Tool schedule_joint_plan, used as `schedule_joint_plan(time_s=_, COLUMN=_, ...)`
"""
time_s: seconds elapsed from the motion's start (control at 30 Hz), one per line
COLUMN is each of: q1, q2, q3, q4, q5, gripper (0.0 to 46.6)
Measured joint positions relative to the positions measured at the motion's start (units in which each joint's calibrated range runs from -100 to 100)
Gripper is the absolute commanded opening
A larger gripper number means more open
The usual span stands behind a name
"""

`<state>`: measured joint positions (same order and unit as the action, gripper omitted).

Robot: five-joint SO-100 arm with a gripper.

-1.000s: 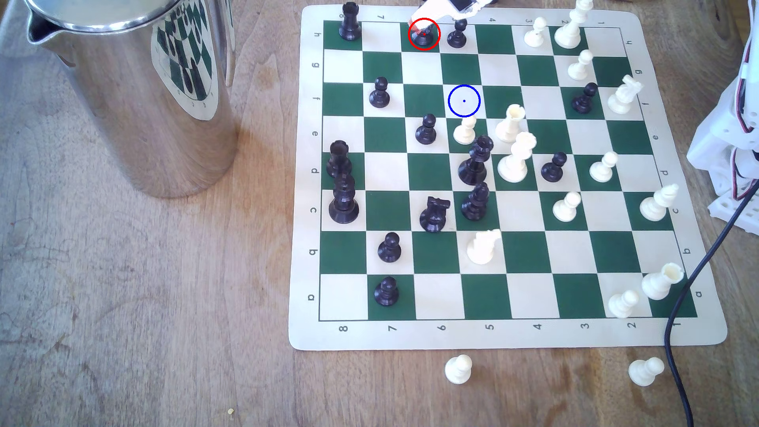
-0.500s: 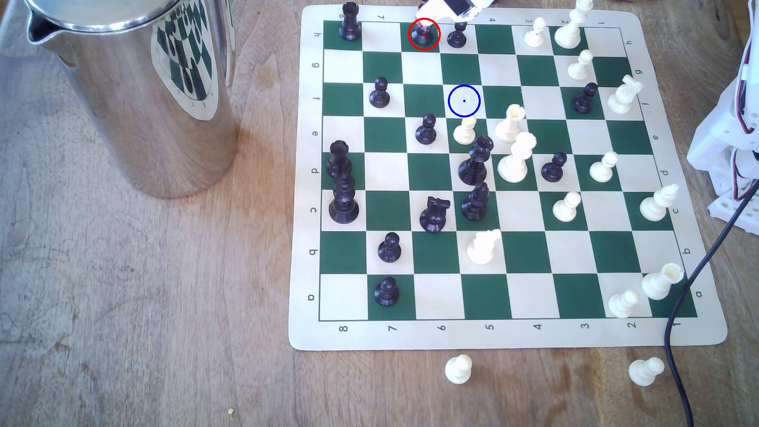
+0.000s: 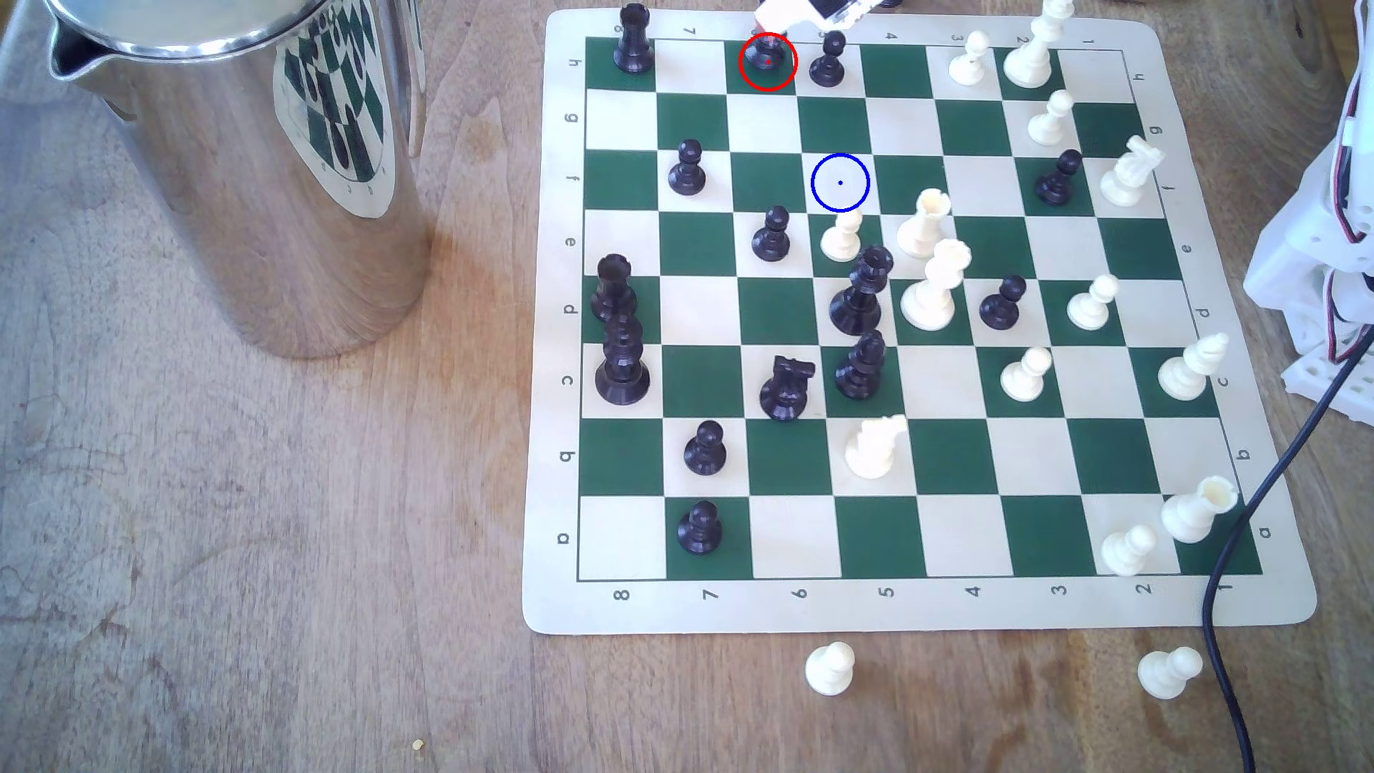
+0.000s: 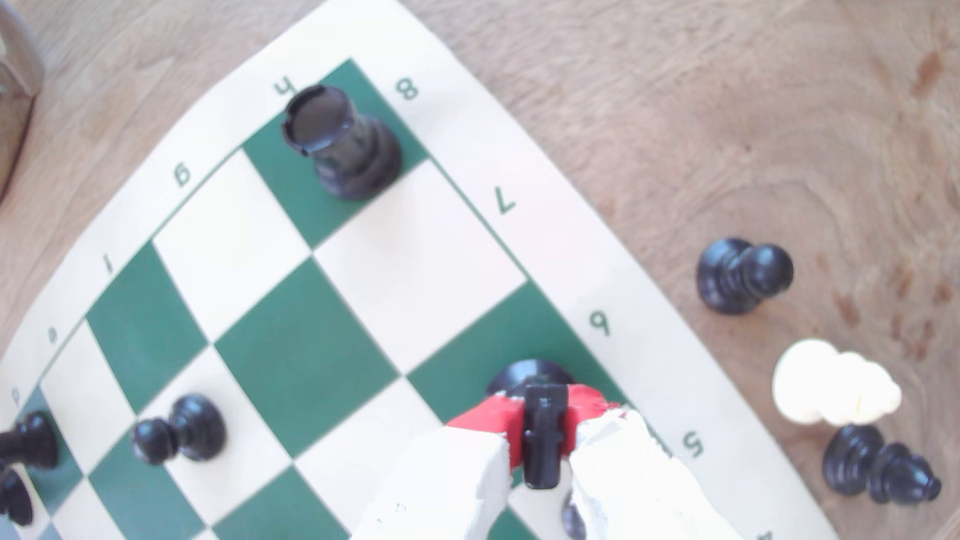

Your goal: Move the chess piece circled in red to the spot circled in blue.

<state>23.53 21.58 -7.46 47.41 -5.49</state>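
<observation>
Board [image 3: 1294, 594], claw [image 4: 543, 433] around knight [image 4: 543, 441]

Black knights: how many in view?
2. The ringed knight sits on h6, clamped in the gripper; the other knight stands on c6. More may be hidden off-board.

Exterior high overhead, wrist close down, sharing board [image 3: 922, 609] corner
</observation>
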Motion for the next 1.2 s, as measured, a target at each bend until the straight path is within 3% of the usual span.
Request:
schedule_joint_plan(time_s=0.33, q1=-1.77, q2=-15.5, q3=3.43, q4=5.82, q5=-0.2, gripper=0.3)
schedule_joint_plan(time_s=0.7, q1=-7.96, q2=-41.64, q3=32.63, q4=5.9, q5=-0.24, gripper=0.3)
schedule_joint_plan(time_s=0.9, q1=-9.88, q2=-43.57, q3=41.12, q4=2.71, q5=-0.68, gripper=0.3)
schedule_joint_plan(time_s=1.2, q1=-10.84, q2=-39.88, q3=41.48, q4=-1.51, q5=-1.27, gripper=0.3)
